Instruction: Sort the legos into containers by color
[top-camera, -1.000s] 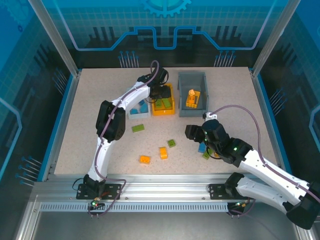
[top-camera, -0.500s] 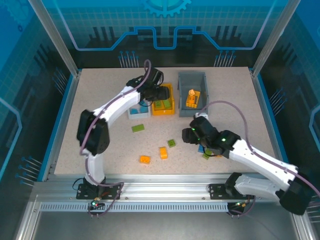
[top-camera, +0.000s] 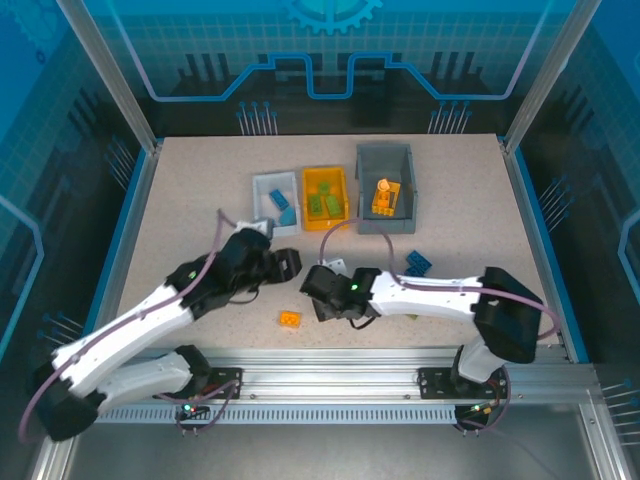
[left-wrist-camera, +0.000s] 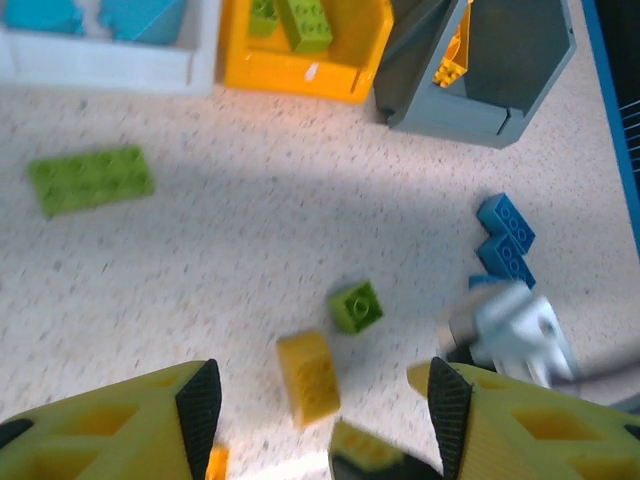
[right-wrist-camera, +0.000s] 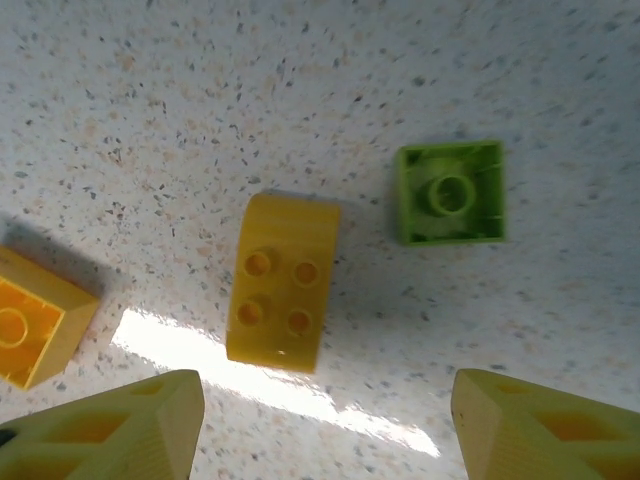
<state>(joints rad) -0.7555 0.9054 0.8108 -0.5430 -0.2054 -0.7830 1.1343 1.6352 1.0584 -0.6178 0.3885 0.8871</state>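
Grippers both released, empty. R gripper (right-wrist-camera: 325, 400) hovers over yellow brick (right-wrist-camera: 280, 295), green brick (right-wrist-camera: 450, 192) adj. L gripper (left-wrist-camera: 320, 405) above table (left-wrist-camera: 200, 280).

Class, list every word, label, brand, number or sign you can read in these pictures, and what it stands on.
No readable text anywhere.
The white bin, orange bin and grey bin carry no labels.
Studs on the yellow brick show no legible lettering.
The gear emblem has no words.
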